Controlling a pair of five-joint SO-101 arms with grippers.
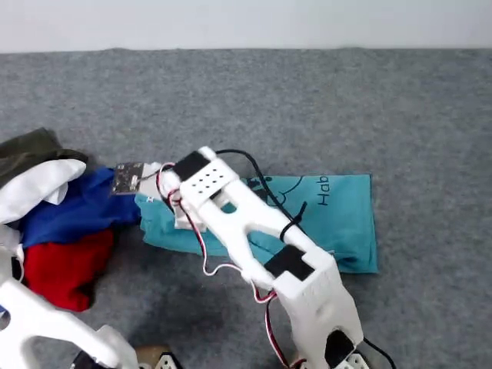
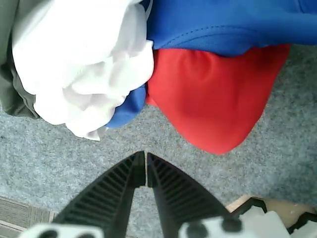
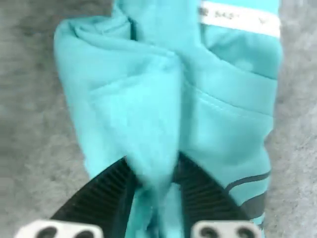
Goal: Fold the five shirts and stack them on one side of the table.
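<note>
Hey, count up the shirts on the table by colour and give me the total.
teal shirt: 1
red shirt: 1
blue shirt: 1
white shirt: 1
dark olive shirt: 1
Total: 5

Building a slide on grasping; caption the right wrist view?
Right tool pinches a fold of the crumpled teal fabric shirt on the grey felt tabletop.

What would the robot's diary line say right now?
right gripper: shut on teal shirt | left gripper: shut, empty, by red shirt | shirt pile: unfolded
</note>
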